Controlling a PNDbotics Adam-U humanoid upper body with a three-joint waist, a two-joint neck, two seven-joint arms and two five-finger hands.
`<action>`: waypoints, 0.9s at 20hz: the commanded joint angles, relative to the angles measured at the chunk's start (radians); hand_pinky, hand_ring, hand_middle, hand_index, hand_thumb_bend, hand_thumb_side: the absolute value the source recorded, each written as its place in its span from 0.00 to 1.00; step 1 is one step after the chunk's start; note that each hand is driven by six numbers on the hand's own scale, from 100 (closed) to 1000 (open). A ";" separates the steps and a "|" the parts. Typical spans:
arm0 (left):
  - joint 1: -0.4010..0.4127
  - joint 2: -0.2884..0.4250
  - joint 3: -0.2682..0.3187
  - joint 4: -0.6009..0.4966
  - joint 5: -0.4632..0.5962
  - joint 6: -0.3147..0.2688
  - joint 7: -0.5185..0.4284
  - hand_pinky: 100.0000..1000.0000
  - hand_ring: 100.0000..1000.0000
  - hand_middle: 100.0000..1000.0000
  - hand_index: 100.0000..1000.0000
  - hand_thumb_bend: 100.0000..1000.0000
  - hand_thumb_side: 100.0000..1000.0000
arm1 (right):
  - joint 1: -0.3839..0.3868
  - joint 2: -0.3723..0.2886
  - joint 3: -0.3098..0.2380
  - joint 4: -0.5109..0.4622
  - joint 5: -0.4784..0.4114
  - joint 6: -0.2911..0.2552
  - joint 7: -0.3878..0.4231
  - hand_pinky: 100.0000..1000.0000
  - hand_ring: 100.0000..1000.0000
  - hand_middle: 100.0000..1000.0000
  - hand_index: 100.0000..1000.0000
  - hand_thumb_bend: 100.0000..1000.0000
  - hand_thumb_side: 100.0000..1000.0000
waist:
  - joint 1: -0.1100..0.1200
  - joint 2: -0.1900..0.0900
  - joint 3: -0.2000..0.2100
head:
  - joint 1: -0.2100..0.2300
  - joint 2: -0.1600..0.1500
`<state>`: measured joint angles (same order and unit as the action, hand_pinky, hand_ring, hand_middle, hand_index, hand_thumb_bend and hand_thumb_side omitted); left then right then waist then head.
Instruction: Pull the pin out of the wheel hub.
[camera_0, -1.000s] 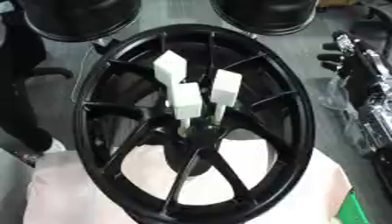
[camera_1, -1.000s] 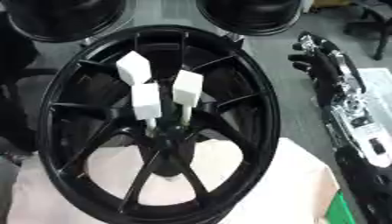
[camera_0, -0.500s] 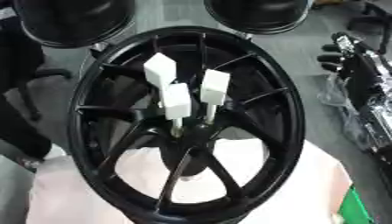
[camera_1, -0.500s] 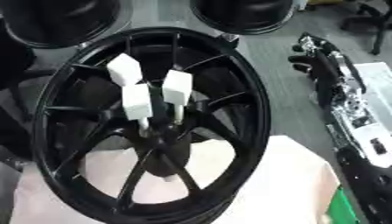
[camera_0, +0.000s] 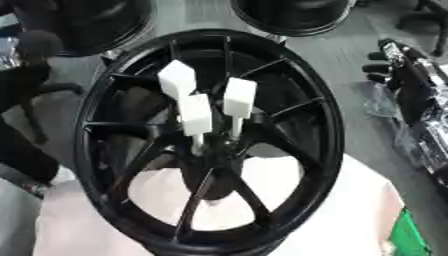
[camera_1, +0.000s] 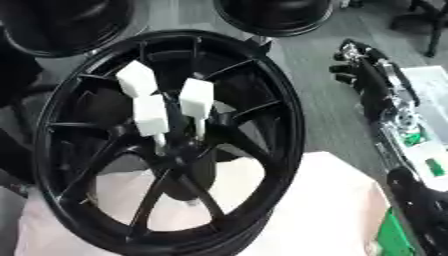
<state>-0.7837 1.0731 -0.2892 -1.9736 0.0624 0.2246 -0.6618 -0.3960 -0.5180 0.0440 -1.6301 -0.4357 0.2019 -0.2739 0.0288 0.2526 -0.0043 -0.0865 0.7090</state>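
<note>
Black wheel hub centre frame on pale cloth. Three white block-headed pins seated at centre, heads toward 12 o'clock. Judged light, rigid; grasp block head. Right hand at 2 o'clock, fingers open. Left hand partly in view at left edge.

Pale pinkish cloth covers the lower part of the frame, spreading from lower left to lower right. Second black wheel at top centre, cut off by the upper edge. Another dark round wheel in the upper left corner. Grey floor between them, running toward the right side. Green object in the lower right corner, just beside the cloth edge. Black chair base in the upper right corner.
</note>
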 joint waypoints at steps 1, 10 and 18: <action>-0.052 0.010 -0.004 0.022 -0.057 -0.017 -0.163 0.86 0.82 0.80 0.85 0.49 0.56 | -0.011 -0.035 -0.003 -0.006 0.007 -0.001 0.004 0.80 0.67 0.65 0.81 0.00 0.51 | 0.000 -0.029 0.001 | 0.002 -0.003; -0.169 -0.063 -0.087 0.163 -0.161 -0.081 -0.245 0.87 0.84 0.80 0.85 0.58 0.38 | -0.008 -0.038 -0.003 -0.003 0.006 0.001 0.004 0.80 0.67 0.65 0.81 0.00 0.51 | -0.002 -0.035 -0.001 | -0.003 0.009; -0.286 -0.170 -0.174 0.322 -0.199 -0.127 -0.245 0.87 0.83 0.79 0.85 0.56 0.35 | -0.009 -0.035 0.000 -0.002 0.004 0.002 0.006 0.80 0.67 0.65 0.81 0.00 0.51 | -0.002 -0.037 -0.007 | -0.011 0.006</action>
<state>-1.0469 0.8999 -0.4625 -1.6687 -0.1271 0.1070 -0.9074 -0.3952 -0.5243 0.0492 -1.6242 -0.4356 0.2049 -0.2706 0.0282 0.2411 -0.0096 -0.0942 0.7190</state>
